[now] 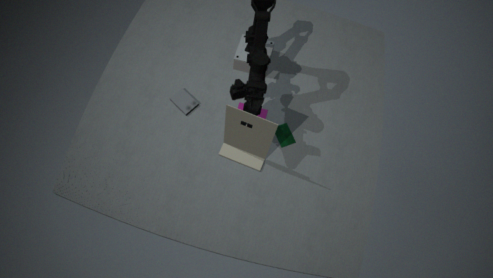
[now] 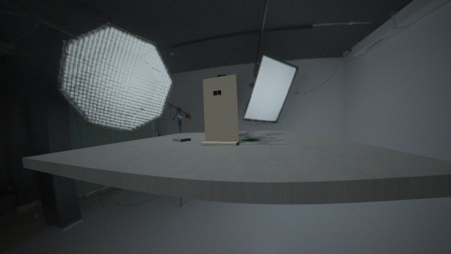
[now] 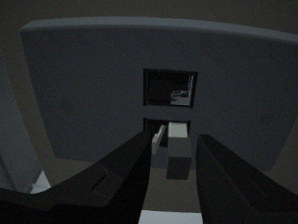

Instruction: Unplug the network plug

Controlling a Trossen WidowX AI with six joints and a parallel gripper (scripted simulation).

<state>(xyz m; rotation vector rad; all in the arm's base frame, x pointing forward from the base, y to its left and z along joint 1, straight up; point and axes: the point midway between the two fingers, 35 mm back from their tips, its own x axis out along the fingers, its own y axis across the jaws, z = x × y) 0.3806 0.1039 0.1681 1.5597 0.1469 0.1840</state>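
Plug (image 3: pixel 179 160): lower centre of wrist frame, its far end at the lower socket (image 3: pixel 149 125); appears seated.

Pincer (image 1: pixel 252 109) (image 3: pixel 174 143): partly open, one finger each side of plug, gaps visible; holds nothing. Tab (image 3: pixel 158 141) stands away from the plug body beside the left-hand finger; judged unpressed.

Beyond: plate (image 3: pixel 95 90) across the wrist frame, on the panel (image 1: pixel 249 138) (image 2: pixel 221 116) (image 3: pixel 287 185), which stands upright on the bench (image 1: pixel 155 179) (image 2: pixel 284 163), centre of top frame.

Magenta patch (image 1: pixel 264 113) and green patch (image 1: pixel 284 134) near centre of top frame; cannot tell which is the marked square.

Progress: pincer lined up. Left: squeeze tab, pull straight, place, release, withdraw.
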